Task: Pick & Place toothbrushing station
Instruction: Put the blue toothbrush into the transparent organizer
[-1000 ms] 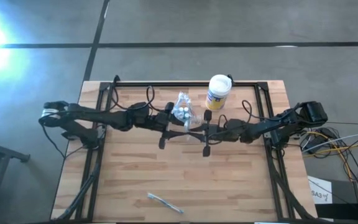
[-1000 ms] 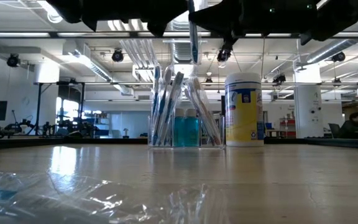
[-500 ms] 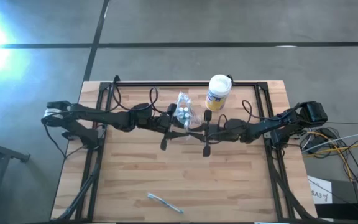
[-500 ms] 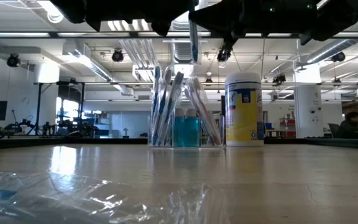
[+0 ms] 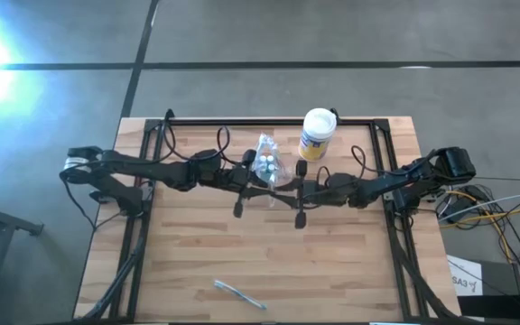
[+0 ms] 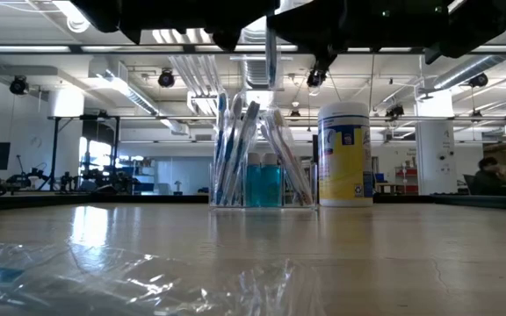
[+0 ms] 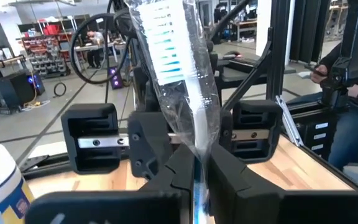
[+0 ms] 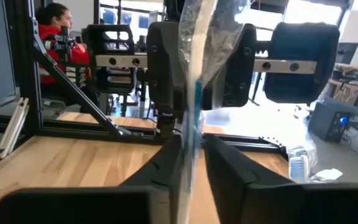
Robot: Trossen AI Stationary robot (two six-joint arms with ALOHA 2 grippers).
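Note:
The toothbrushing station [image 5: 266,162] [image 6: 262,158], a clear holder with brushes and blue-filled bottles, stands on the table's far middle. A toothbrush in a clear wrapper [image 7: 185,81] [image 6: 271,53] hangs upright, teal bristle head up, above and just nearer than the station. My two grippers meet at it. My left gripper [image 5: 264,185] [image 7: 196,180] is shut on it. My right gripper [image 5: 287,188] [image 8: 191,155] faces it from the other side, its fingers a little apart on either side of the handle. My left gripper pinches the wrapped toothbrush's handle [image 7: 196,163], below the bristle head, between its two fingers. The fingers come level from the table's left and lie across the brush. The brush stands upright, lifted clear of the table and the station. My right gripper: whether its fingers [image 8: 174,152] touch the wrapper I cannot tell.
A white-lidded, yellow-labelled canister [image 5: 317,134] [image 6: 344,154] stands just right of the station. Another wrapped brush [image 5: 239,294] lies near the table's front edge, its crinkled plastic [image 6: 104,272] filling the low view's foreground. A dark metal frame [image 5: 269,121] borders the table.
My left gripper has closed on the wrapped toothbrush held over the middle. The brush has stayed upright and in place.

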